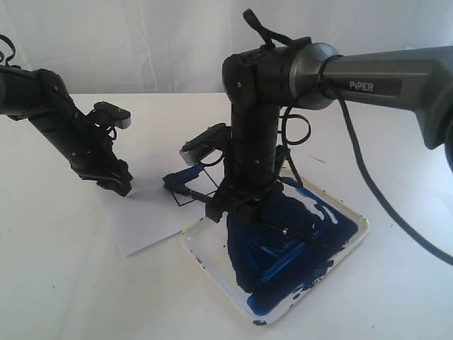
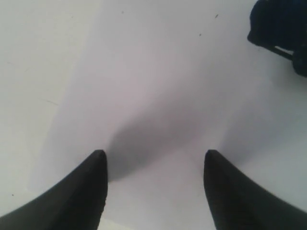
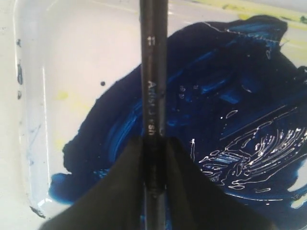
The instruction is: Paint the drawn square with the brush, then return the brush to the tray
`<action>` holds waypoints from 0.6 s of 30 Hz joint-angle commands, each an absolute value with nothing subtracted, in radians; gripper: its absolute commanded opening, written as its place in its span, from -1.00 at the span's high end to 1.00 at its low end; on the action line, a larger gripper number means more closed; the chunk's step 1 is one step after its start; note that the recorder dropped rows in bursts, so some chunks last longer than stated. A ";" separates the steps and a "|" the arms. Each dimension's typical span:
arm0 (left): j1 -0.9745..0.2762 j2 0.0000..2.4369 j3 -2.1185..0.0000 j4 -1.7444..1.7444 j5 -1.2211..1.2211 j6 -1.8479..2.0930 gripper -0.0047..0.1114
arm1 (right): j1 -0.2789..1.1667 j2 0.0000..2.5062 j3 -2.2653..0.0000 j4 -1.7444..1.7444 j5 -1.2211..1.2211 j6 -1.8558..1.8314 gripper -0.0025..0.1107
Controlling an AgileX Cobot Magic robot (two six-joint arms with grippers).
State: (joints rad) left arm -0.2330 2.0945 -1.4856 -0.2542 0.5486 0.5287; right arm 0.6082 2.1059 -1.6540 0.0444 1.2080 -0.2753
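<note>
The right end effector (image 3: 153,143) is clamped on the brush (image 3: 153,72), held low over the blue-smeared tray (image 1: 354,241) at the near right. I'd lay it flat in there before letting go. The left end effector (image 2: 153,158) gapes empty over the paper (image 1: 141,219), left of the drawn square (image 1: 191,185).

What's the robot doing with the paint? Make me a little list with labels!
left gripper: open, empty, over the paper
right gripper: shut on the brush
brush place: over the tray, above its blue paint
drawn square: some blue paint inside, partly hidden by the right arm
</note>
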 commanded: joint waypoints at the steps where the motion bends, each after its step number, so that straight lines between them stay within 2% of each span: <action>1: -0.232 2.105 -1.478 -0.262 0.600 0.509 -0.15 | 0.609 2.106 -1.651 0.026 1.175 -0.245 0.96; 18: -0.232 2.105 -1.478 -0.262 0.600 0.509 -0.15 | 0.609 2.142 -1.651 0.023 1.179 -0.235 0.96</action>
